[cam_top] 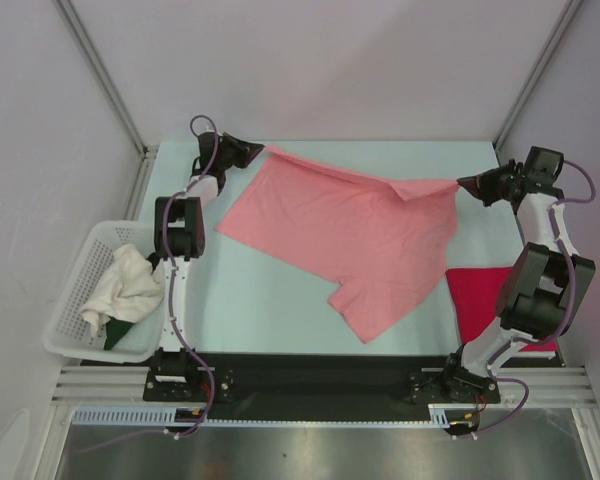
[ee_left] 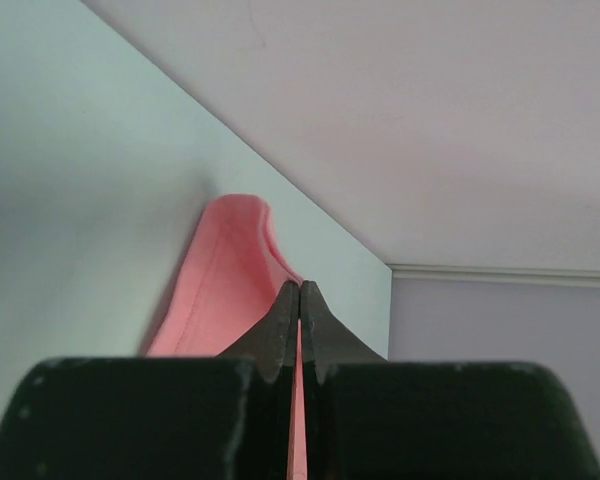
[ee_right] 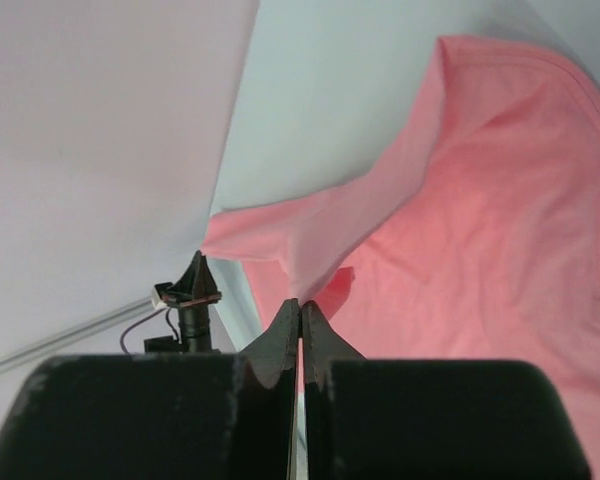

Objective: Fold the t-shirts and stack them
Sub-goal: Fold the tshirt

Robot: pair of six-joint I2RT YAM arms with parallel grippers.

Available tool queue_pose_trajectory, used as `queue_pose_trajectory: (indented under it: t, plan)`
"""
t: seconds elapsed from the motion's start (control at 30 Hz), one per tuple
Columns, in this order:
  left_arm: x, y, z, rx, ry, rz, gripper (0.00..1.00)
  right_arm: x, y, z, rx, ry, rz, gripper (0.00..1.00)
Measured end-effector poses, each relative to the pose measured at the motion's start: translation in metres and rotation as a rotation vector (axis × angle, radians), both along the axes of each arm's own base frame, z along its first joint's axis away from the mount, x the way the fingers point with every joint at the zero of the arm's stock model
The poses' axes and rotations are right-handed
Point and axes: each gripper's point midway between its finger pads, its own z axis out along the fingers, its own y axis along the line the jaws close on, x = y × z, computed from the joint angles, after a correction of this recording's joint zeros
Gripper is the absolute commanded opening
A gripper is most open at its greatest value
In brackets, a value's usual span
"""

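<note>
A light salmon-pink t-shirt hangs stretched across the back of the table, its lower part trailing toward the front. My left gripper is shut on its far-left corner; pink cloth runs between the closed fingers. On the other side, my right gripper is shut on the shirt's right corner, where cloth bunches at the fingertips. A deep magenta-red t-shirt lies folded at the front right, partly under the right arm.
A white lattice basket stands at the left edge holding a white cloth and something dark green. Enclosure walls and metal posts stand close behind both grippers. The arm bases sit on a black strip at the front.
</note>
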Motion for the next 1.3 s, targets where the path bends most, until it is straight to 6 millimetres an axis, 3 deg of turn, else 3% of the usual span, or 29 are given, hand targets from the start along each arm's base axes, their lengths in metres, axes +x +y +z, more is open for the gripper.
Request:
queue_pose_trajectory:
  t: [0.17, 0.33, 0.57, 0.7, 1.0, 1.3]
  plan:
    - [-0.008, 0.007, 0.013, 0.027, 0.014, -0.045, 0.0, -0.017, 0.012, -0.025, 0.025, 0.068, 0.012, 0.0]
    - [-0.02, 0.004, -0.003, 0.043, 0.078, -0.089, 0.0, -0.035, 0.027, -0.049, 0.052, 0.133, 0.026, 0.0]
    - [-0.042, 0.003, -0.04, 0.059, 0.179, -0.118, 0.0, -0.04, 0.03, -0.045, 0.048, 0.126, 0.03, 0.0]
    - [-0.049, 0.003, -0.051, 0.064, 0.211, -0.133, 0.0, -0.043, 0.031, -0.043, 0.044, 0.12, 0.031, 0.0]
    - [-0.05, 0.013, -0.042, 0.081, 0.202, -0.128, 0.0, -0.061, 0.035, -0.056, 0.043, 0.164, 0.039, 0.0]
    - [-0.049, 0.031, -0.045, 0.085, 0.216, -0.105, 0.0, -0.065, 0.029, -0.061, 0.035, 0.171, 0.03, 0.0]
